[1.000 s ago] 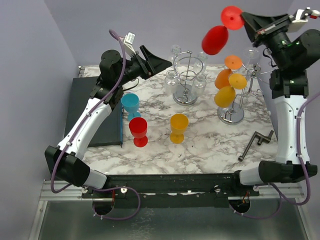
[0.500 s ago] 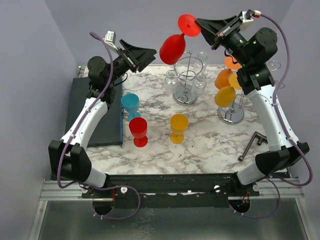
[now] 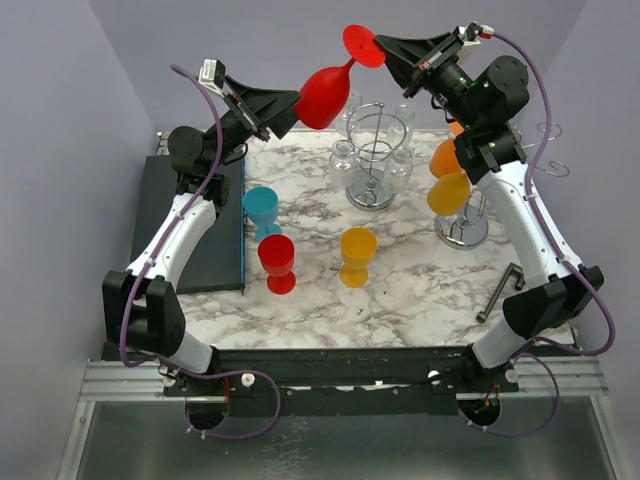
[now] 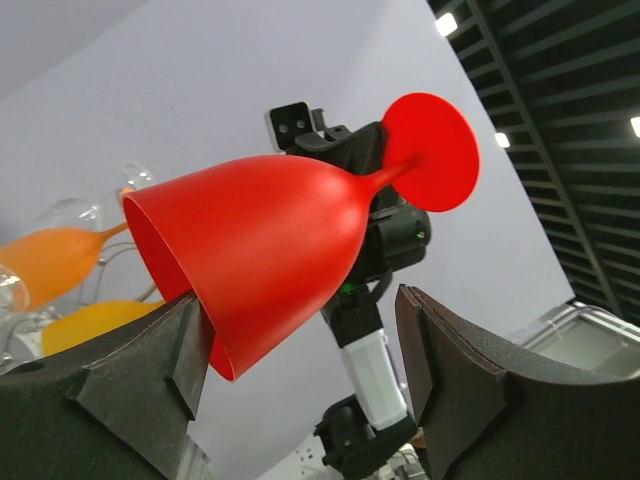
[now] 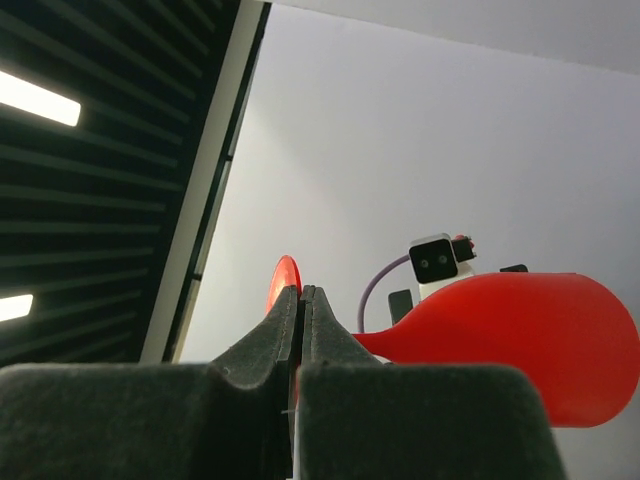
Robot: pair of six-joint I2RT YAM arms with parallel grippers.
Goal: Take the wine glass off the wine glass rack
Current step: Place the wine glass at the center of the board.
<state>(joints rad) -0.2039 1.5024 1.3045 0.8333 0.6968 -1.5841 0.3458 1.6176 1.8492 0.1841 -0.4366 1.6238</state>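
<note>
My right gripper [image 3: 385,48] is shut on the foot of a red wine glass [image 3: 325,92] and holds it high above the table, bowl pointing left. In the right wrist view the closed fingers [image 5: 300,300] pinch the red foot, and the bowl [image 5: 530,340] lies to the right. My left gripper [image 3: 285,106] is open, raised, and its fingers flank the bowl's rim; in the left wrist view the bowl [image 4: 260,250] rests by the left finger [image 4: 140,390]. The wine glass rack [image 3: 462,225] at the right still carries orange and yellow glasses [image 3: 449,192].
A wire stand [image 3: 378,150] with clear glasses is at the back centre. A blue glass [image 3: 261,208], a red glass [image 3: 277,260] and a yellow glass [image 3: 357,252] stand upright mid-table. A dark mat [image 3: 190,220] lies left. A metal crank [image 3: 505,288] lies right.
My right gripper has carried the red glass leftward from above the rack. My left gripper has risen to meet it, and the bowl now sits between its open fingers.
</note>
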